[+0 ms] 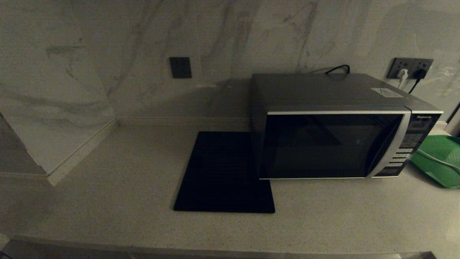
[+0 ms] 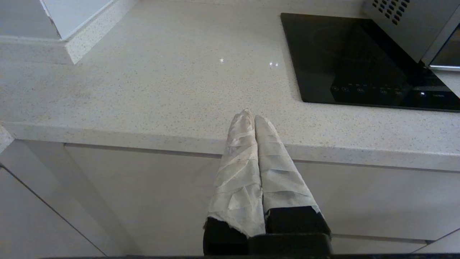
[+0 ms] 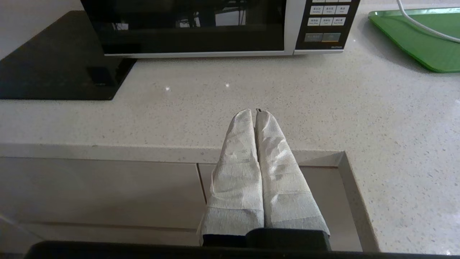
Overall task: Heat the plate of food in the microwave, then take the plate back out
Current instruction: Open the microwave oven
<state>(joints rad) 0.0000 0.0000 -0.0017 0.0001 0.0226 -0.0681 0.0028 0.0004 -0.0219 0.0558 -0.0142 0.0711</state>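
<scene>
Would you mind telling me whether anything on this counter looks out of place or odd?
One thing: the plate of food is in no view, neither on the countertop nor visibly behind the dark, closed door of the microwave. A white cable lies across the green tray. Otherwise nothing looks spilled, damaged or askew.

Microwave (image 1: 334, 144) stands on the counter (image 1: 125, 187), back to the wall (image 1: 107, 54), door shut, button panel at its right end. Flat hob (image 1: 224, 172) lies on the counter just left of the microwave, touching its left side, reaching nearer the front edge. Tray (image 1: 440, 160) lies right of the microwave, a cable (image 1: 436, 160) across it. Wall socket (image 1: 409, 68) behind the microwave's right end; a second wall plate (image 1: 180, 67) behind-left.
</scene>
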